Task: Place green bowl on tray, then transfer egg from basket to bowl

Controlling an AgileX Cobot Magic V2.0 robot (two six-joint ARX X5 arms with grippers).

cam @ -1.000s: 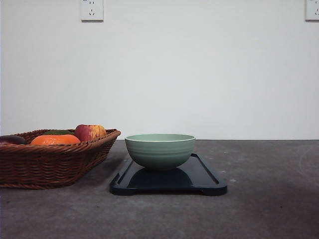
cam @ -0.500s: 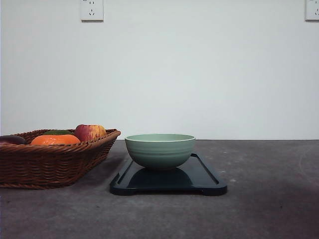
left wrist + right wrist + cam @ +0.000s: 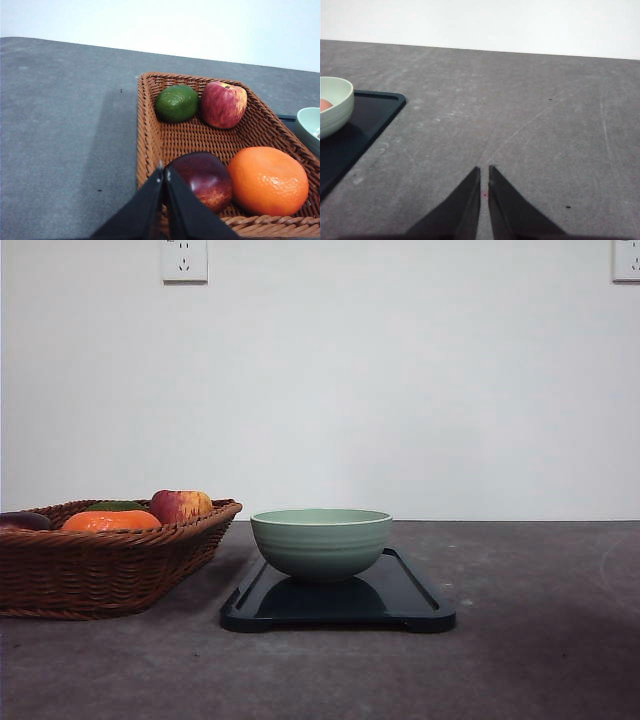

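Note:
The green bowl [image 3: 321, 542] stands upright near the middle of the dark tray [image 3: 405, 602]. In the right wrist view, a small pinkish-orange round shape, apparently the egg [image 3: 323, 105], lies inside the bowl [image 3: 337, 112] on the tray [image 3: 367, 117]. The wicker basket [image 3: 100, 565] sits to the left of the tray. My left gripper [image 3: 164, 170] is shut with nothing in it, low over the basket's near rim [image 3: 146, 130]. My right gripper [image 3: 484, 169] is shut and empty over bare table, to the right of the tray.
The basket holds a green lime [image 3: 176, 103], a red apple [image 3: 223, 104], an orange [image 3: 267, 181] and a dark purple fruit [image 3: 202, 180] just beyond the left fingertips. Grey tabletop spreads on both sides; a white wall with sockets [image 3: 184, 260] stands behind.

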